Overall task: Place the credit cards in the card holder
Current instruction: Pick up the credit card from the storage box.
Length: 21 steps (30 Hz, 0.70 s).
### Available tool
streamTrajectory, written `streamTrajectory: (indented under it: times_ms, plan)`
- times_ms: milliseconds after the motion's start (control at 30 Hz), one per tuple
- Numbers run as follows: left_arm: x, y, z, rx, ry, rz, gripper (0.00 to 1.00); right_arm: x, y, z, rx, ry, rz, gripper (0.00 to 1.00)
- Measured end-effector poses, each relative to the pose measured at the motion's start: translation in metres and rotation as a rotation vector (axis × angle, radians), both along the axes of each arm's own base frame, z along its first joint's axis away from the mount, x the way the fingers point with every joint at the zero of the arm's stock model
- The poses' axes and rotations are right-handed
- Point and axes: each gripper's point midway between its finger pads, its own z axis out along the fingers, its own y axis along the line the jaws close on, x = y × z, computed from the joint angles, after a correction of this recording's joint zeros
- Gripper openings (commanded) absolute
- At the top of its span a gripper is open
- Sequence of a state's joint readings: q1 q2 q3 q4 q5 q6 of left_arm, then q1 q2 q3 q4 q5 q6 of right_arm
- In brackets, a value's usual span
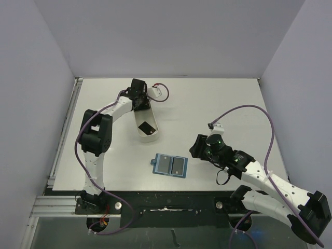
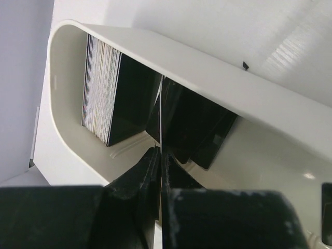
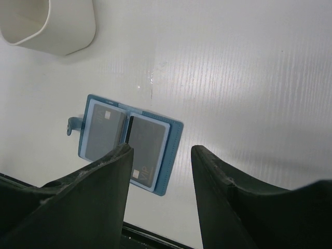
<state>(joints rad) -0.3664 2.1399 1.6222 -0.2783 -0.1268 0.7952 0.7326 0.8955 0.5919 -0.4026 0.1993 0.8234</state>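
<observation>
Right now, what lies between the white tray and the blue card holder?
Nothing; in the top view the table between the white tray and the card holder is bare.

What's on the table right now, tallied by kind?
White tray: 1
Teal card holder: 1, lying open
Grippers: 2; left gripper shut on a black card inside the tray, right gripper open
Black cards: too many to count; a standing stack plus loose ones in the tray
Total: 4, cards aside
</observation>
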Motion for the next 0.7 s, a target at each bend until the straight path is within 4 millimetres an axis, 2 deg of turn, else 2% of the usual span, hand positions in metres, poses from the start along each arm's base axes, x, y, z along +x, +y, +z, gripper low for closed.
streamTrajectory:
  times_ms: [100,233,533,700]
  plan:
    - [-0.007,-0.001,0.005,-0.014,0.017,0.008,0.0,0.0,0.001,0.002,0.004,-0.001,0.005,0.49]
    - [-0.016,-0.007,0.031,-0.089,0.011,0.026,0.0,0.0,0.003,0.009,0.02,-0.013,0.011,0.49]
    - [-0.044,-0.038,0.117,-0.419,-0.024,0.07,0.0,-0.001,0.007,0.032,0.102,-0.067,0.016,0.49]
    - [-0.073,-0.058,0.154,-0.647,0.031,0.108,0.0,0.001,0.014,0.042,0.153,-0.092,0.02,0.49]
